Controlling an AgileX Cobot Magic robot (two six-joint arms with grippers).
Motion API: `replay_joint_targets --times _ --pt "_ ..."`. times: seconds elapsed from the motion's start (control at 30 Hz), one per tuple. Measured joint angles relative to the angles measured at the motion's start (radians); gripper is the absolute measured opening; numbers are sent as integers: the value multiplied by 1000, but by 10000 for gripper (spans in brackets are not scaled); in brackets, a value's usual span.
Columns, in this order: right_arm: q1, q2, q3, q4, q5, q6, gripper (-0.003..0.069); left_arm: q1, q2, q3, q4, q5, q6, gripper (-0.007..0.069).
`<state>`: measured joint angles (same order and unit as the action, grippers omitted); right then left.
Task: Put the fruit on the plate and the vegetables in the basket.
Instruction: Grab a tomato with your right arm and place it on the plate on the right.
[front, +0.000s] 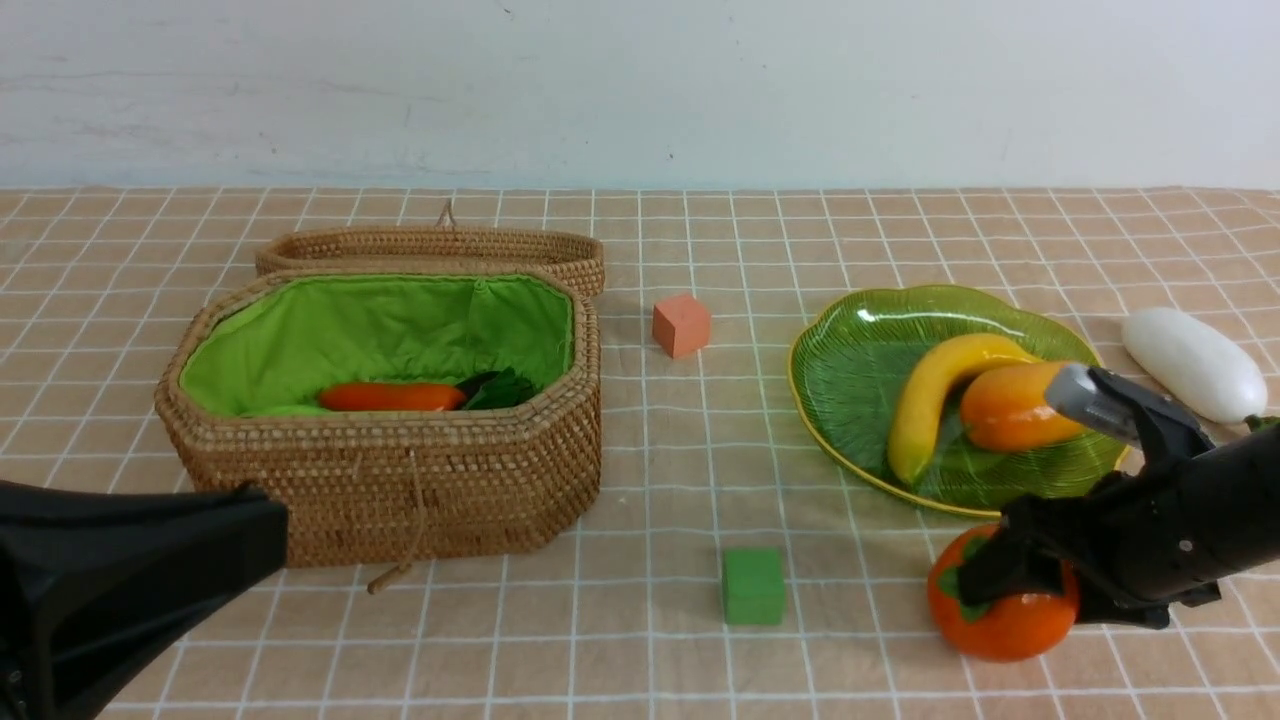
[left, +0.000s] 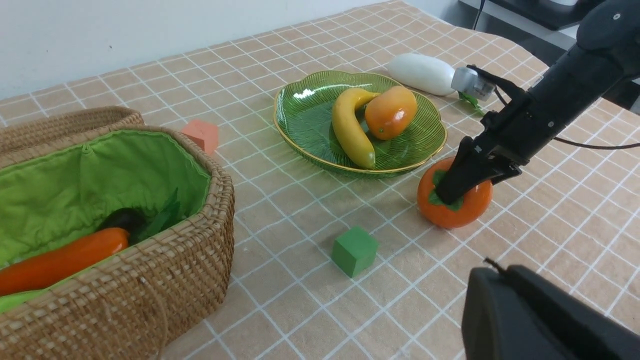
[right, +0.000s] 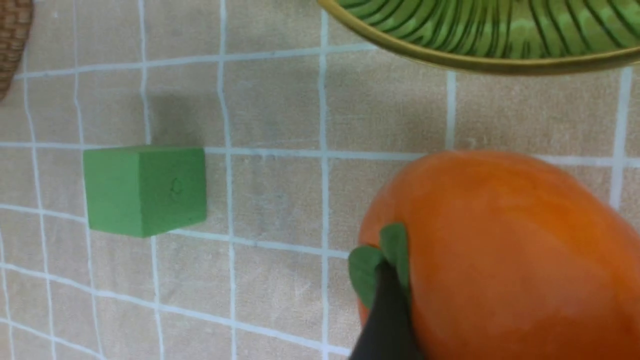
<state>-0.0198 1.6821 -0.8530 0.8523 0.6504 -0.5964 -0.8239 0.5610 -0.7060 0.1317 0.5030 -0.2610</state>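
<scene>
A round orange-red persimmon (front: 1000, 620) lies on the cloth just in front of the green plate (front: 850, 350). My right gripper (front: 1005, 585) is closing round it; one dark finger (right: 385, 310) presses on its green leafy cap, and the other finger is hidden behind the fruit. A yellow banana (front: 930, 400) and an orange mango (front: 1005, 410) lie on the plate. The wicker basket (front: 400, 480) holds the carrot (front: 390, 397) and a dark eggplant (left: 122, 220). A white radish (front: 1190, 362) lies right of the plate. My left gripper (left: 492, 275) hangs shut and empty at the near left.
A green cube (front: 753, 586) sits between basket and persimmon, close to the right gripper. An orange-pink cube (front: 681, 324) stands farther back between basket and plate. The basket's lid (front: 430, 245) lies open behind it.
</scene>
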Motion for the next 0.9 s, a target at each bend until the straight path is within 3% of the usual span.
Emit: replay_joint_targets --times 0.2,0.33,0.47,0.6,0.9 --pt "0 -59 -29 -37 66 26 509 0 0 0 0 6 0 -3" --pt "1 -170 -114 -68 169 133 509 0 0 0 0 -1 0 -3" --pt "2 -192 -237 -107 56 167 509 0 0 0 0 -33 0 -3" --pt "28 -78 -355 -111 -63 172 509 0 0 0 0 -43 0 -3" --pt "96 238 -573 -140 -85 155 526 0 0 0 0 -45 1 1"
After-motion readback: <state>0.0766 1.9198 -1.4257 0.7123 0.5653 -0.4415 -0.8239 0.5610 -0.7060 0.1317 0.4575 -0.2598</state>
